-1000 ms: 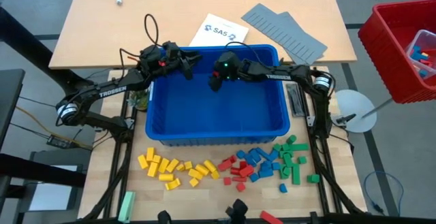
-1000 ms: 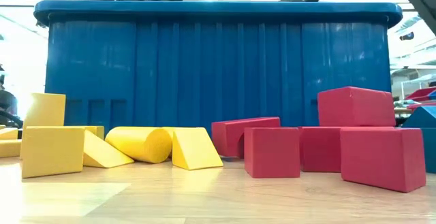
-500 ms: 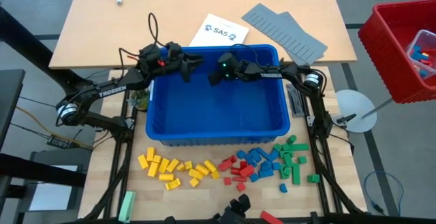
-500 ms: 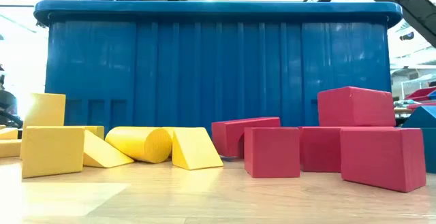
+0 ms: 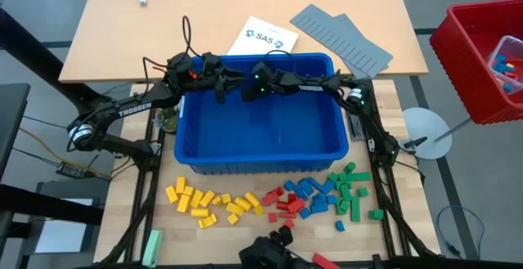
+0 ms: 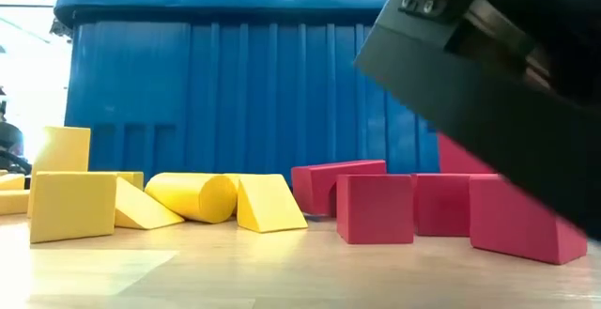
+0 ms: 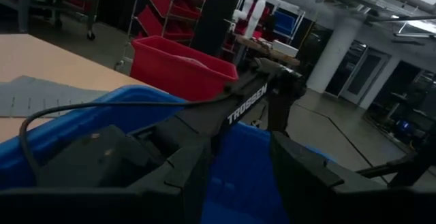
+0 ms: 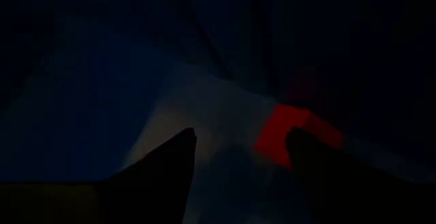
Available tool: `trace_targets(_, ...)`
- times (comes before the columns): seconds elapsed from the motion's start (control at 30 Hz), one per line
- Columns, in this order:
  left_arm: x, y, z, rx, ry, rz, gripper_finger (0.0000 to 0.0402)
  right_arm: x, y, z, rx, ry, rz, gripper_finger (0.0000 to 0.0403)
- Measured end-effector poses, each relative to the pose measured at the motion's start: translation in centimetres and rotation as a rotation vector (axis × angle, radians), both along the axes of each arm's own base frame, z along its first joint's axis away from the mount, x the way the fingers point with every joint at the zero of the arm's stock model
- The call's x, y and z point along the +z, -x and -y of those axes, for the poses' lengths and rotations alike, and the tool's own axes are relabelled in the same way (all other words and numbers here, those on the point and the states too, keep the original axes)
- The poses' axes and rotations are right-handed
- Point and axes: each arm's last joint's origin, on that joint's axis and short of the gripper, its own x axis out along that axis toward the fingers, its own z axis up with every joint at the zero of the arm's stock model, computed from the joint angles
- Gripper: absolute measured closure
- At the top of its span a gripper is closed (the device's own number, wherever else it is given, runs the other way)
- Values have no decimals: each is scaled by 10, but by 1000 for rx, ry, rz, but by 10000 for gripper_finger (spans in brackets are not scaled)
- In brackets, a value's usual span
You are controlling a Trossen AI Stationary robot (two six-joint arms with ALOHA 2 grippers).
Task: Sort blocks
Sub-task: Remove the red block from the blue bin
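Since earlier frame: right hand [image 5: 245, 94] swung toward left hand [image 5: 219, 94]; both now close together over far rim of blue bin [image 5: 260, 159]. Fingers parted on each, nothing held. Blocks [image 5: 270, 202] well apart from hands, on worktop [image 5: 245, 236] beyond bin's near wall, grouped by colour: yellow about fifteen, red about nine, blue about nine, green about eleven. Sorting judged near done; next move calls for checking strays.

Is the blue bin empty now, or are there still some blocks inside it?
Empty, as far as the high view shows: the blue bin has a bare floor, while the blocks lie on the table in front of it, grouped by colour.
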Motion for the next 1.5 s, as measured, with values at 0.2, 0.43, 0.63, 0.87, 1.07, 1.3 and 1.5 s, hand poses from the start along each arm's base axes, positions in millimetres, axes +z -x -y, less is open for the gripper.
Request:
trace_targets(0.2, 0, 0, 0, 0, -1, 0, 238, 4, -3, 1, 21, -12, -71, 175)
trace_targets(0.43, -3, 0, 0, 0, 18, -21, 238, 7, 1, -2, 104, -78, -93, 175)
trace_targets(0.63, -4, 0, 0, 1, 28, -31, 238, 27, 16, -12, 130, -60, -239, 175)
trace_targets(0.87, -4, 0, 0, 2, 30, -33, 238, 50, 16, -14, 83, 40, -203, 175)
trace_targets(1.07, -4, 0, 0, 3, 31, -33, 238, 47, 9, -12, -5, 14, -73, 175)
trace_targets(1.3, -4, 0, 0, 2, 34, -35, 238, 25, 16, -11, -84, 13, -76, 175)
trace_targets(1.5, -4, 0, 0, 0, 35, -36, 238, 12, 20, -7, -70, 16, -3, 175)
